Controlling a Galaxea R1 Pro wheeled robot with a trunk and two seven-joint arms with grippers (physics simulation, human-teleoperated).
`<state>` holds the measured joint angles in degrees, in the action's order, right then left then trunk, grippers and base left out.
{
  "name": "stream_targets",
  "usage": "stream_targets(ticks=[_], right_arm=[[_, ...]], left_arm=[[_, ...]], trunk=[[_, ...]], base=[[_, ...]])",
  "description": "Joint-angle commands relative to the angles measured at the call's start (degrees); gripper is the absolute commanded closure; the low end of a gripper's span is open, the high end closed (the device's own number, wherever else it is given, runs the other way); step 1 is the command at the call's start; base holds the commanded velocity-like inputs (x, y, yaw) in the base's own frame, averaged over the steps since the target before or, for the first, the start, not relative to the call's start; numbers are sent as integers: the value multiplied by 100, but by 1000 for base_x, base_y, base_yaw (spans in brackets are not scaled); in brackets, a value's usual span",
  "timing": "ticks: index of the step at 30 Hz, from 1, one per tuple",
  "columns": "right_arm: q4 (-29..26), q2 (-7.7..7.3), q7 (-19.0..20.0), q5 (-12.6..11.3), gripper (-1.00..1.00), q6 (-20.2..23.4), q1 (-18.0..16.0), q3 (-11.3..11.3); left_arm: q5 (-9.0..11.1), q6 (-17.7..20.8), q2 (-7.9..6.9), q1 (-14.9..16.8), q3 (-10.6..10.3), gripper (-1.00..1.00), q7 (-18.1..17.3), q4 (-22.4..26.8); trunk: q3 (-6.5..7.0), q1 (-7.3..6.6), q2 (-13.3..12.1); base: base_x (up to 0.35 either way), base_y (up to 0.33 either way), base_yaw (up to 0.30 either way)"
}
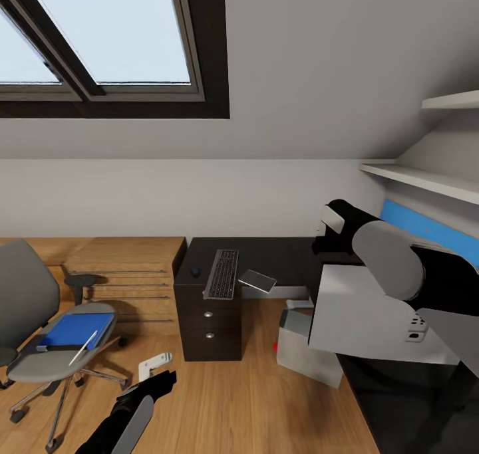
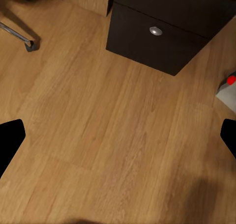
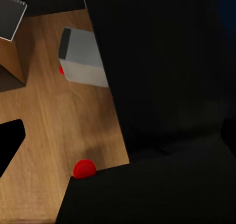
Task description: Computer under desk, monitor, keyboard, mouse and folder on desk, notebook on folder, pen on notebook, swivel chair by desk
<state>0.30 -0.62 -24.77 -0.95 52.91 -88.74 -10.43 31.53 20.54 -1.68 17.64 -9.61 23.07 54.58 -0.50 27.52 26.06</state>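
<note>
Progress is partial: the slim grey keyboard (image 1: 222,274) and small black mouse (image 1: 195,272) lie on the glossy black surface (image 1: 279,258). At eight o'clock, the flat blue folder (image 1: 75,328) and thin white pen (image 1: 83,347) remain on the grey swivel chair (image 1: 60,344). The left gripper (image 1: 154,366) is spread wide, empty; the right gripper's state cannot be told.

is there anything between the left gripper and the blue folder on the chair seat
Nothing visible blocks it. The left gripper hangs over bare wood floor, and the folder lies flat on the swivel chair seat, facing that gripper. Only the pen rests across the folder.
</note>
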Motion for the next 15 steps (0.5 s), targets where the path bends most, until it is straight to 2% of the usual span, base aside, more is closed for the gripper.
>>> stream_targets(ticks=[1,9,15], right_arm=[[10,0,-54,-11,-100,36,-4,-47],[14,0,-54,-11,-100,57,-3,-47],[14,-7,-54,-11,-100,53,-2,-47]], left_arm=[[55,10,-8,3,-26,-100,55,9],[57,12,-8,3,-32,-100,50,9],[55,12,-8,3,-32,-100,49,9]], trunk=[[-5,3,7],[-5,3,7],[-5,3,7]], base=[[-68,0,0],[-219,0,0],[-89,0,0]])
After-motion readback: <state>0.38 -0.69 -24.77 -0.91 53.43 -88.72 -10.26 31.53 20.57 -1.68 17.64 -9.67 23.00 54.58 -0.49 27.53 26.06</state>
